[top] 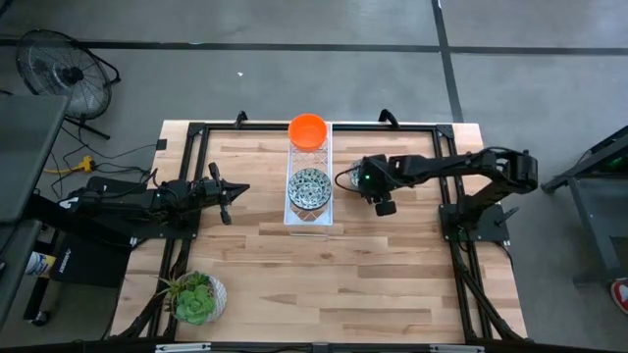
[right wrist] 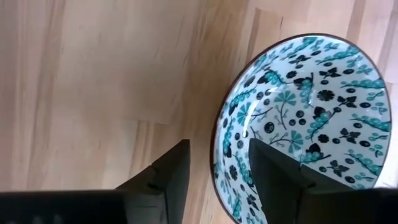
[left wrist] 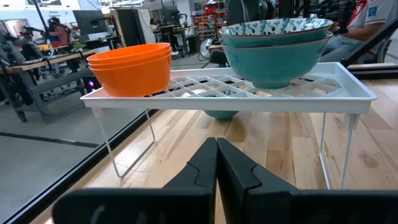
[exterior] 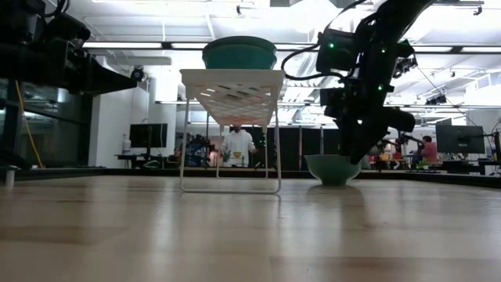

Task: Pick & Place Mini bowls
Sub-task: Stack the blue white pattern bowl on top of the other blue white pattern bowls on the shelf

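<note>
1. High view: a light wooden plank table (top: pixel 373 265) with a black frame stands on a grey concrete floor; a black fan (top: pixel 64 74) sits on the floor beyond one corner.
2. A white wire rack (top: pixel 308 218) stands mid-table, carrying stacked plain orange bowls (top: pixel 307 129) and stacked patterned blue-grey ceramic bowls (top: pixel 308 187).
3. A green potted succulent (top: pixel 196 298) sits near the table's front edge.
4. The right gripper (right wrist: pixel 217 171) straddles the rim of another patterned bowl (right wrist: pixel 311 118) resting on the table beside the rack, fingers parted, one inside, one outside.
5. The left gripper (left wrist: pixel 216 163) hovers facing the rack, fingers closed together, empty.
6. Low view: an open workshop with monitors and people lies behind.
</note>
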You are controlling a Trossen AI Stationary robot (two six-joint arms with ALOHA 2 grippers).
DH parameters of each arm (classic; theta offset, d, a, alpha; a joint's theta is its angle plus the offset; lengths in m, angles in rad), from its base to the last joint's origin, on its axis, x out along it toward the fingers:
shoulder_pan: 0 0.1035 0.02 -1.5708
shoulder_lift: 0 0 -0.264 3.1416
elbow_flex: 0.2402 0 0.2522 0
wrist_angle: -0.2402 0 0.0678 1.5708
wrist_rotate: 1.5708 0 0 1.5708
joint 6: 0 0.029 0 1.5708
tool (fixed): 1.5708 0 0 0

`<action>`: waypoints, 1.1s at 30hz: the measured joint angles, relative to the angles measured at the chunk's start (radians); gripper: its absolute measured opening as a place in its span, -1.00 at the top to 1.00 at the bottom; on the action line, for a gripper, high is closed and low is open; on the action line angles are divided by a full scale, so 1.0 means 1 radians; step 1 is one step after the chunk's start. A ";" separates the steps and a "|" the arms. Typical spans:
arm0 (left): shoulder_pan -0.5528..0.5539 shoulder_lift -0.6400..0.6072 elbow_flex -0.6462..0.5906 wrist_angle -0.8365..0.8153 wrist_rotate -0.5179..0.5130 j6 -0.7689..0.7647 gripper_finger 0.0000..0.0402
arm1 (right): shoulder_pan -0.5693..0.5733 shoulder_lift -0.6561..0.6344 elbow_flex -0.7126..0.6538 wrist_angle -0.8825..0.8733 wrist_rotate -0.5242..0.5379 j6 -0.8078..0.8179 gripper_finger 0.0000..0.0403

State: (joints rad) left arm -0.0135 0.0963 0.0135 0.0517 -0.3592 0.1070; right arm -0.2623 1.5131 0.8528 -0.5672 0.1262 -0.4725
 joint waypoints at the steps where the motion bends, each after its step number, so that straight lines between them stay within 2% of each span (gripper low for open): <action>1: 0.000 0.000 0.000 0.000 0.000 0.000 1.00 | -0.002 0.000 0.000 0.001 0.000 0.000 0.26; 8: 0.000 0.000 0.000 0.000 0.000 0.000 1.00 | -0.013 0.000 0.000 0.002 0.003 0.000 0.31; 33: 0.000 0.000 0.000 0.000 0.000 0.000 1.00 | -0.013 0.001 -0.020 0.022 -0.004 0.020 0.32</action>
State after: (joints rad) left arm -0.0134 0.0961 0.0135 0.0519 -0.3592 0.1070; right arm -0.2752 1.5139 0.8330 -0.5455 0.1221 -0.4520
